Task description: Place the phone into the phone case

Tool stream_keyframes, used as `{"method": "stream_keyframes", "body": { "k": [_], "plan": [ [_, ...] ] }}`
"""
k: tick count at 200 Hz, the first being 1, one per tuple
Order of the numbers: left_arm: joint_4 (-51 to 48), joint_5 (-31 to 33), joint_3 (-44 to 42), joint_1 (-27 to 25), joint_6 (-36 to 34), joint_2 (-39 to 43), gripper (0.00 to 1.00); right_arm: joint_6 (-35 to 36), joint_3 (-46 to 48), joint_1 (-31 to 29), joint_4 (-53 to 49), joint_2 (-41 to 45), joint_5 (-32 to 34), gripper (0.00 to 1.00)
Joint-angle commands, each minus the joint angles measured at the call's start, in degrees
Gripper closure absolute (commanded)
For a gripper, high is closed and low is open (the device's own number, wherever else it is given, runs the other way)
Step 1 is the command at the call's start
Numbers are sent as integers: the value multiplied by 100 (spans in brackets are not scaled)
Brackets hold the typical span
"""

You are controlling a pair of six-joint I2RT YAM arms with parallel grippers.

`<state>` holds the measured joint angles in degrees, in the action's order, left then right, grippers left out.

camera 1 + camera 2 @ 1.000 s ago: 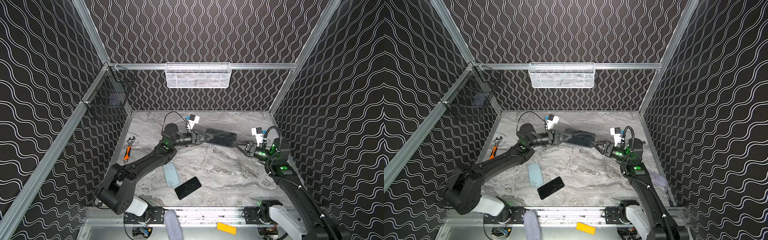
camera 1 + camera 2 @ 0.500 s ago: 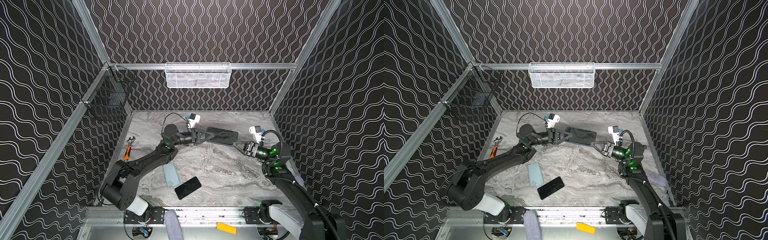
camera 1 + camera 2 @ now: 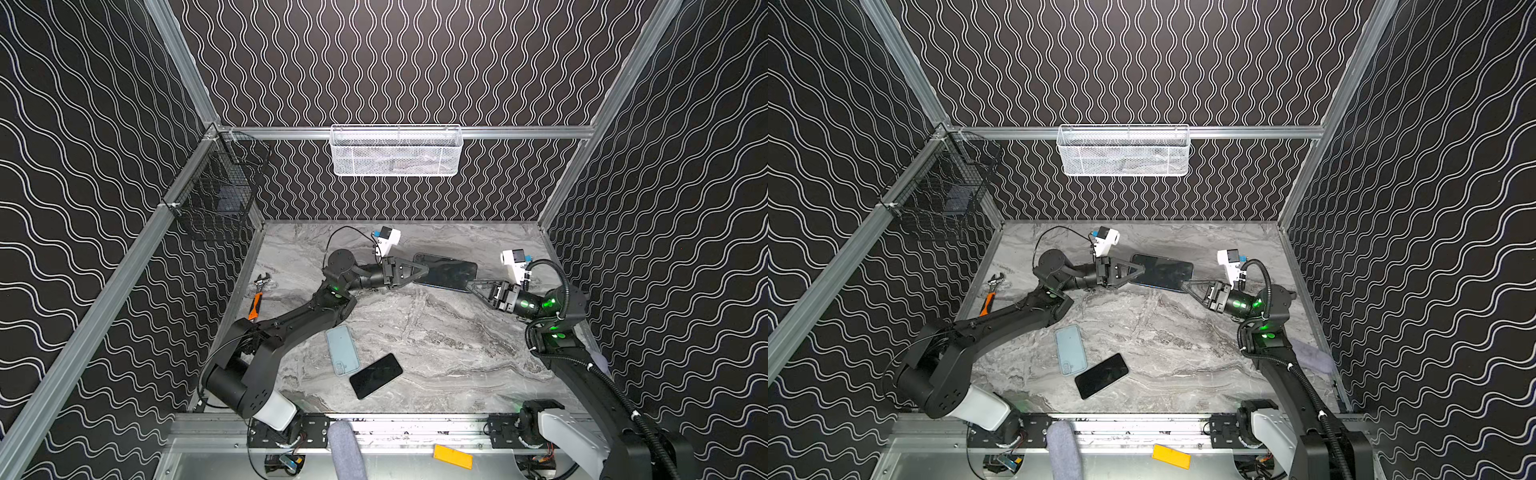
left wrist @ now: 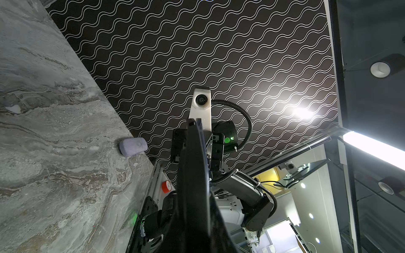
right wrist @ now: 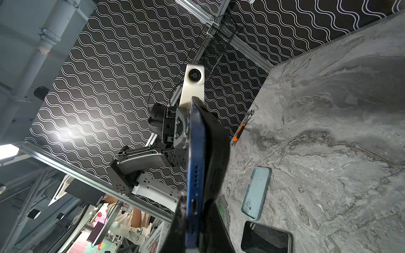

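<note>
**Hold.** The blue-framed phone (image 3: 446,272) is off the table (image 3: 436,328). It hangs roughly level near the back centre between the two arms, with a dark glossy face up. The left end effector (image 3: 420,270) pinches one short end. The right end effector (image 3: 472,286) is pressed together on the opposite short end.

**Judgement.** Gripping both ends stops the phone pivoting and leaves the long edges free, which suits working a shell onto it.

**Right wrist view.** The phone (image 5: 195,166) is seen edge-on, showing the blue frame with its charging port and speaker holes. A black layer (image 5: 217,151) lies against one face. This is probably a black case, partly fitted; whether it is seated cannot be told. The top views barely show this detail.

**Left wrist view.** Only a black edge (image 4: 192,175) shows, with the right arm facing it from behind. The blue frame is hidden here.

**On the table.** Toward the front, well apart from the held phone, lie a light-blue phone case (image 3: 342,350) and a black phone (image 3: 376,375). They sit just beside each other, and neither is gripped. An orange-handled wrench (image 3: 257,297) lies by the left wall.
</note>
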<state>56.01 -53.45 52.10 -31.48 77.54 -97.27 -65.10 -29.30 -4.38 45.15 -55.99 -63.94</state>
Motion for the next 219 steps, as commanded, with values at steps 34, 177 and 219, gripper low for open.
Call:
{"method": "stream_keyframes", "body": {
  "k": [34, 177, 219],
  "plan": [
    [-159, 18, 55, -53, -277, 42, 100, 209, -119, -79, -57, -22, 103, 100],
    [49, 36, 93, -220, -160, -105, 83, 1359, -436, -254, -1812, 114, 534, 100],
    [148, 39, 78, -276, -101, -172, 100, 1316, -497, -265, -1708, 137, 509, 99]
  ]
}}
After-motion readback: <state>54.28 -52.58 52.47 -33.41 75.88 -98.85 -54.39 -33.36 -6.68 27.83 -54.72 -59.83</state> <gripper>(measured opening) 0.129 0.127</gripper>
